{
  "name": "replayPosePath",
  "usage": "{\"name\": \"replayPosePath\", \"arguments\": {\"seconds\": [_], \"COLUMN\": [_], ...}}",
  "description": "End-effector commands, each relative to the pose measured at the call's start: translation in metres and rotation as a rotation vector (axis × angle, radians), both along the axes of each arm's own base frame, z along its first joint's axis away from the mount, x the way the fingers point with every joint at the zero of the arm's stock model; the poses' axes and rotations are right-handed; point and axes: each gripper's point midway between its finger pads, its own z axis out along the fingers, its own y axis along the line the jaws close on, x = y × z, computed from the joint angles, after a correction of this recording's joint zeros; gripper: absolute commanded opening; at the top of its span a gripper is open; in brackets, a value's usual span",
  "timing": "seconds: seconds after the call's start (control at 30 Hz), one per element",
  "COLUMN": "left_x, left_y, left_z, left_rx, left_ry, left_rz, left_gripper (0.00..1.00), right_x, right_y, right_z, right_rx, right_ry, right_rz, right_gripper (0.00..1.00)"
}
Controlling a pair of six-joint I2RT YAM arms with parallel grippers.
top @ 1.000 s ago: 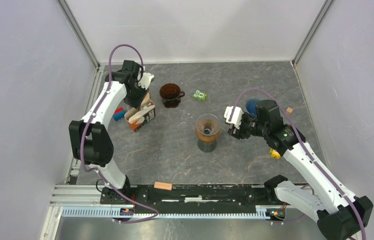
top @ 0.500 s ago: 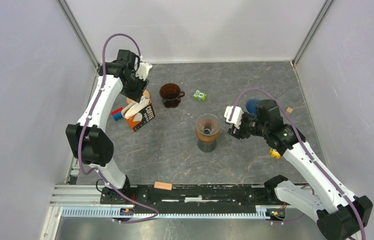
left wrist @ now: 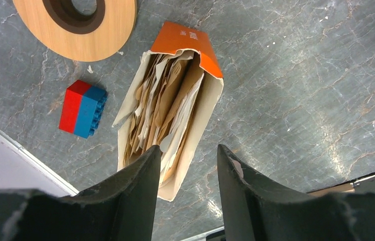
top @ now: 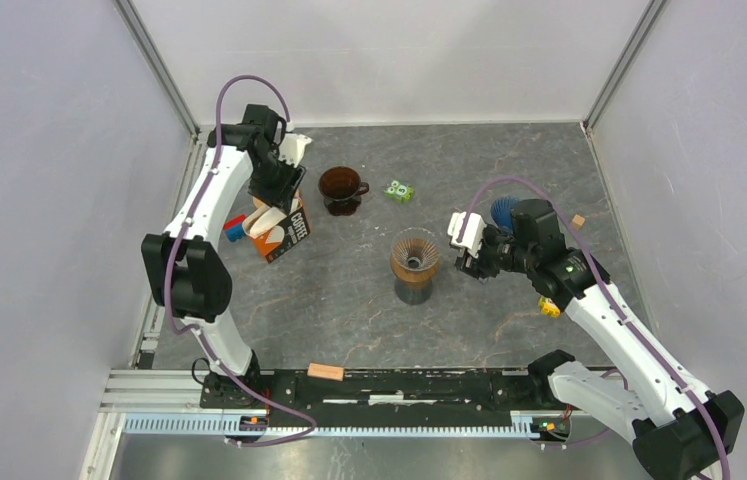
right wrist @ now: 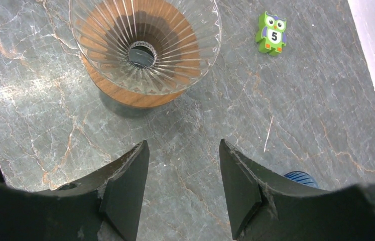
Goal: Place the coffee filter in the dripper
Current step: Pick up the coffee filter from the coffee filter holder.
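Observation:
Paper coffee filters (left wrist: 167, 105) are packed upright in an opened orange-flapped box (top: 284, 230) at the left of the table. My left gripper (left wrist: 189, 150) hangs open just above the box's near end (top: 287, 190), with nothing between its fingers. The dripper (top: 415, 252) is a ribbed clear glass cone on a wooden collar, standing on a dark base mid-table. It holds no filter, as the right wrist view shows (right wrist: 145, 45). My right gripper (top: 469, 258) is open and empty just right of the dripper (right wrist: 182, 145).
A brown glass vessel (top: 341, 188) stands right of the box. Red and blue bricks (left wrist: 82, 109) lie at its left. A green owl block (right wrist: 271, 33), a blue ribbed object (top: 502, 211) and a yellow block (top: 549, 308) are scattered at the right.
My left gripper has risen off the filter box and shifted slightly right, its jaws widening with nothing in them. The box has turned a little. The right arm has stayed still.

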Motion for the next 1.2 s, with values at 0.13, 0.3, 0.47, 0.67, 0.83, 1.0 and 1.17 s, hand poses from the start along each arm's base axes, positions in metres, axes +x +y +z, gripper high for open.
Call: {"name": "replayPosePath", "arguments": {"seconds": [0.13,0.3,0.47,0.67,0.83,1.0,1.17], "left_x": [0.011,0.014,0.017,0.018,0.011,-0.003,-0.02], "left_y": [-0.007,-0.005,-0.005,-0.005,-0.003,0.002,-0.006], "left_z": [0.006,0.003,0.003,0.024,0.068,0.092,0.134], "left_rx": [-0.039,-0.037,-0.036,-0.042,-0.051,-0.034,-0.095], "left_ry": [-0.027,-0.023,-0.024,-0.057,-0.123,-0.145,-0.23], "left_rz": [-0.033,-0.028,-0.03,-0.052,-0.071,-0.084,-0.116], "left_gripper": [0.43,0.27,0.15,0.02,0.02,0.02,0.02], "right_x": [-0.003,-0.003,-0.003,-0.003,-0.004,-0.003,-0.003], "right_y": [-0.001,-0.001,-0.002,-0.002,-0.002,-0.002,0.001], "right_z": [-0.003,-0.003,-0.004,-0.003,-0.002,-0.001,0.009], "right_rx": [0.0,0.001,0.001,0.003,0.007,0.007,0.01], "right_ry": [0.007,0.007,0.004,0.003,0.001,-0.001,-0.015], "right_rz": [0.008,0.008,0.006,0.004,0.007,0.009,0.028], "right_gripper": [0.61,0.61,0.61,0.61,0.61,0.61,0.62]}}
